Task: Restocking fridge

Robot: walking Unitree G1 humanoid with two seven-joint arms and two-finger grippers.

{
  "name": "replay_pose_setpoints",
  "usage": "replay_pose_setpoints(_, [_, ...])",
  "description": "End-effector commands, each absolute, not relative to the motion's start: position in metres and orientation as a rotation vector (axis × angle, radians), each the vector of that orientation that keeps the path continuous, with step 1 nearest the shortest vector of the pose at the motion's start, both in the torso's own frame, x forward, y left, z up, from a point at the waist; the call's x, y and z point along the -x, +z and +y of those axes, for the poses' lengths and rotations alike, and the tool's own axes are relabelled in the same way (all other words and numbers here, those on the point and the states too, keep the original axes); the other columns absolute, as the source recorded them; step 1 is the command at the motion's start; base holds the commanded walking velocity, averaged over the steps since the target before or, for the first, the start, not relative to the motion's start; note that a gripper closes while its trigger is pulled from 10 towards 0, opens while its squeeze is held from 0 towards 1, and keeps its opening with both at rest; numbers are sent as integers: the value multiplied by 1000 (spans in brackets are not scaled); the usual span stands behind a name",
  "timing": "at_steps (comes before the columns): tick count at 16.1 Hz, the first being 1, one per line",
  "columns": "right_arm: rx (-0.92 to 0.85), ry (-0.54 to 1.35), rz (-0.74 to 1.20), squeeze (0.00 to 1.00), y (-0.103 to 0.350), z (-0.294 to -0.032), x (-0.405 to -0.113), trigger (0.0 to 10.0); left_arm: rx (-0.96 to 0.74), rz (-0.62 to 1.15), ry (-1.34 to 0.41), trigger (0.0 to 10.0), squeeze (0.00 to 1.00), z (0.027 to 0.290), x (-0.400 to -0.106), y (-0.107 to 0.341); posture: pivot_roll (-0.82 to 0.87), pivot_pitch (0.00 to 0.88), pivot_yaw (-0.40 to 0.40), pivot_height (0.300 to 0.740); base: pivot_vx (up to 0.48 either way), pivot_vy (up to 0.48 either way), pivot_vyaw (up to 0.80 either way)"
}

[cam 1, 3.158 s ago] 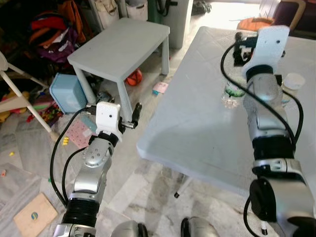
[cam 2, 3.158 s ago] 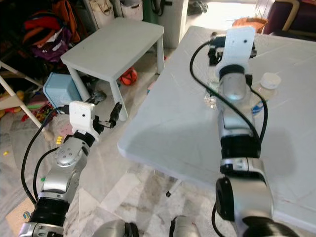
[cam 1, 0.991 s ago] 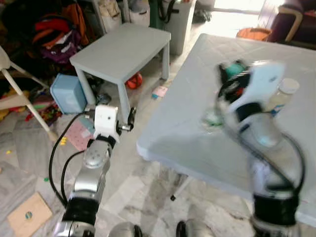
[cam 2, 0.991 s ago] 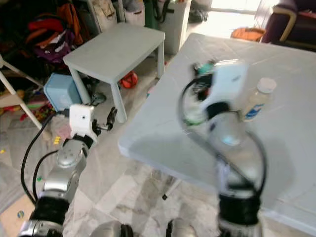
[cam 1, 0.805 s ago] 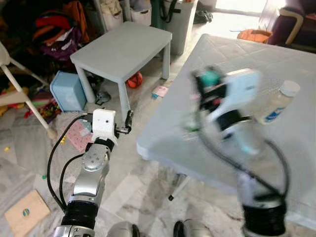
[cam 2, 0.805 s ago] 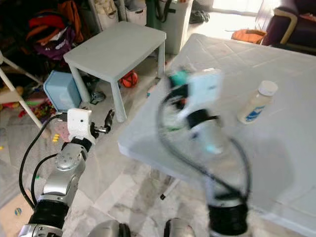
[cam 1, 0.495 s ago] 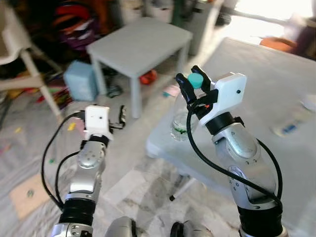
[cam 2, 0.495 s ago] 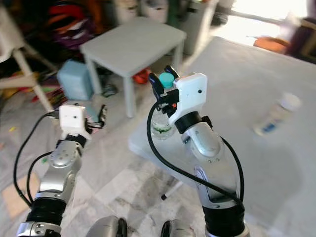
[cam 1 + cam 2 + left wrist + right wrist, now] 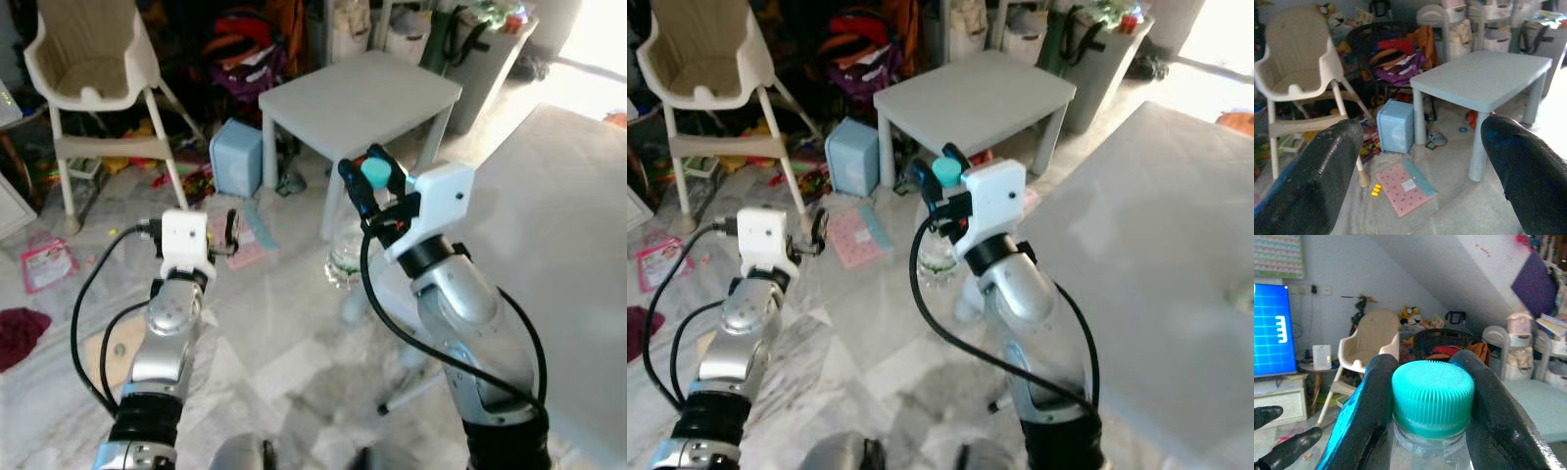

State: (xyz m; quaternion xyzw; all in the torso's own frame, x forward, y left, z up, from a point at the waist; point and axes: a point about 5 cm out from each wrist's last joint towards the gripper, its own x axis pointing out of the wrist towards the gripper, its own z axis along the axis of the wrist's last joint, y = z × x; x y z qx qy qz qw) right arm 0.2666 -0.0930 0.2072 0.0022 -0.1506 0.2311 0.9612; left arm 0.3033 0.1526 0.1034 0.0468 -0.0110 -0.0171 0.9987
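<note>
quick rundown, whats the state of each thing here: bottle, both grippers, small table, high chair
bottle: capped in teal, upright, held off the floor by its neck
right gripper: shut on the bottle
left gripper: open, holding nothing
small table: standing, top bare
high chair: upright, seat unoccupied

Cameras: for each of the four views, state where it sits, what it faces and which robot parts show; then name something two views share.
Left eye, right eye: head, looking down; both silver arms, right gripper on clear plastic bottle.
Left wrist: along left gripper toward pale grey plastic table.
Right wrist: black fingers beside turquoise ribbed cap.
Shared: cream plastic high chair.
</note>
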Motion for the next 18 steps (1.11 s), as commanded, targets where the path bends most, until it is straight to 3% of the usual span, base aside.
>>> replay_pose_setpoints(1, [6, 430, -302, 0, 205, -102, -269, 10000, -97, -29, -48, 10000, 0, 146, -304, 105, -24, 16, 11, 740, 0, 476, 0])
replay_pose_setpoints(3, [18, 422, -294, 0, 200, -103, -269, 10000, -95, -29, -49, 10000, 0, 146, -302, 103, -22, 15, 10, 740, 0, 448, 0])
replay_pose_setpoints(8, [26, 278, -217, 0, 166, -125, -260, 10000, -79, -5, -64, 10000, 0, 145, -289, 92, -17, 0, 20, 740, 0, 0, 800])
replay_pose_setpoints(14, [45, 296, -168, 0, 144, -122, -257, 10000, -69, 7, -62, 10000, 0, 142, -286, 88, -15, 14, 13, 740, 0, 0, 800])
replay_pose_setpoints(18, [0, 236, -151, 0, 133, -123, -261, 10000, -33, 108, -76, 10000, 0, 142, -280, 69, -16, 0, 14, 740, 0, 0, 800])
